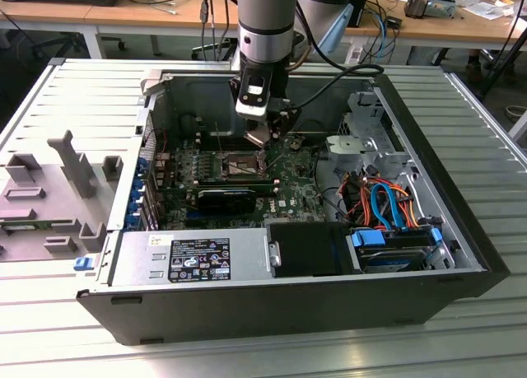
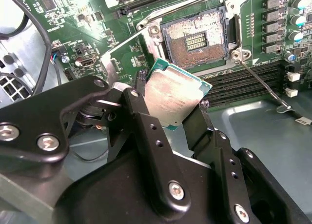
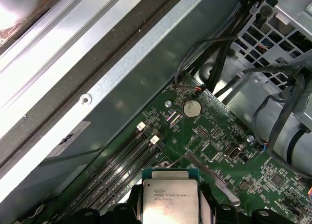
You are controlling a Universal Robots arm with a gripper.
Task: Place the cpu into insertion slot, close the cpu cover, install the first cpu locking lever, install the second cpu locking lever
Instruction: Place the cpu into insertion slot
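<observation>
My gripper (image 2: pixel 168 103) is shut on the cpu (image 2: pixel 173 93), a flat silver-topped chip with a green edge, held by two opposite sides and tilted. The first wrist view shows the cpu (image 3: pixel 170 200) from above, over the green board. The insertion slot (image 2: pixel 200 37) lies open a short way beyond the chip, its pin field bare. The cpu cover (image 2: pixel 127 46) stands lifted at the slot's side. A thin locking lever (image 2: pixel 259 83) sticks out, released, from one corner of the slot. In the exterior view the gripper (image 1: pixel 262 137) hangs just above and to the right of the insertion slot (image 1: pixel 235 162).
The open computer case (image 1: pixel 461 267) walls in the board. Black memory slots (image 2: pixel 246 80) run beside the socket. A black heatsink block (image 1: pixel 226 199), a power supply (image 1: pixel 198 257), a drive cage with orange and blue cables (image 1: pixel 383 205) and a grey fixture (image 1: pixel 49 197) surround the work area.
</observation>
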